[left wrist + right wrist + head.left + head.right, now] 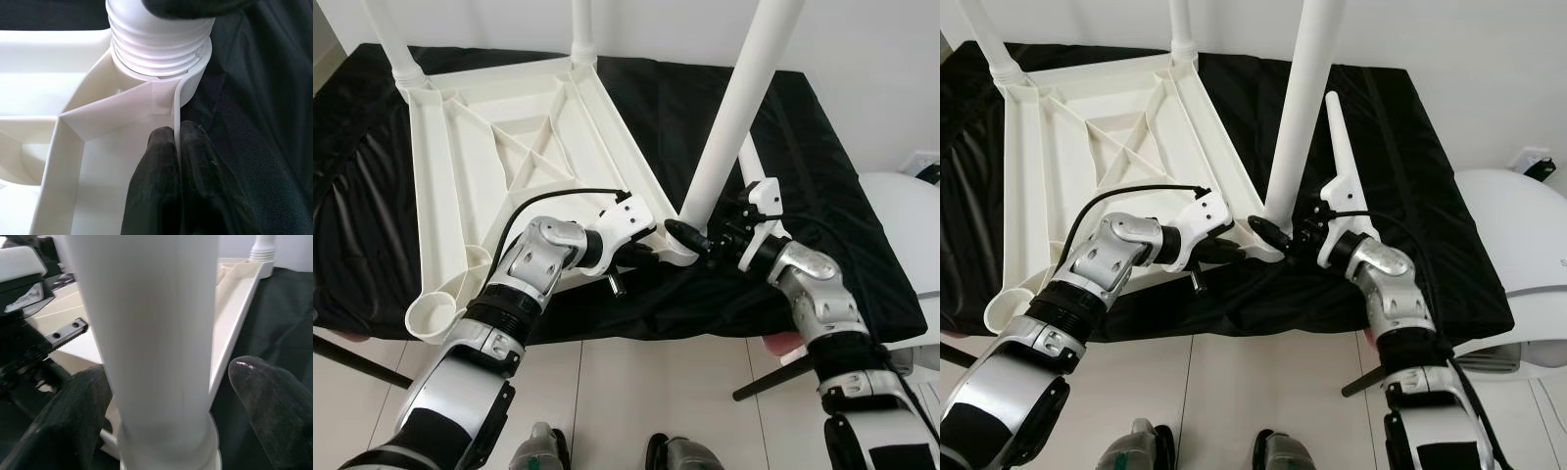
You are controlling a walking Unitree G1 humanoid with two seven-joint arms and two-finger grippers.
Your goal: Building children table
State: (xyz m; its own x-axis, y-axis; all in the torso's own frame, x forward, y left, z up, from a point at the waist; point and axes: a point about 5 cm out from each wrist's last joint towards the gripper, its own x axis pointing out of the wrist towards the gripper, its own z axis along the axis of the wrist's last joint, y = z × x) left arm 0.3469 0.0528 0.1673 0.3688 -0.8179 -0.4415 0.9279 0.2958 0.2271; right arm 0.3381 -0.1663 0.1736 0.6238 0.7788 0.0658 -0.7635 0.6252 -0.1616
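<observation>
The white children's table [509, 147] lies upside down on a black cloth. Two legs stand screwed in at its far corners. A third white leg [734, 108] stands in the near right corner socket [156, 54]. My left gripper [656, 250] is shut on the table's thin rim [177, 98] just beside that socket. My right gripper [690, 238] is open, its black fingers [264, 396] astride the base of the leg [156, 333], one touching and one a little apart. The near left corner socket [435, 313] is empty. A loose tapered leg [1340, 132] lies on the cloth behind my right wrist.
The black cloth [822, 176] covers a low platform whose front edge is just before my feet [538, 450]. A white rounded appliance [901, 225] stands to the right. A dark rod [773, 377] slants over the tiled floor under my right arm.
</observation>
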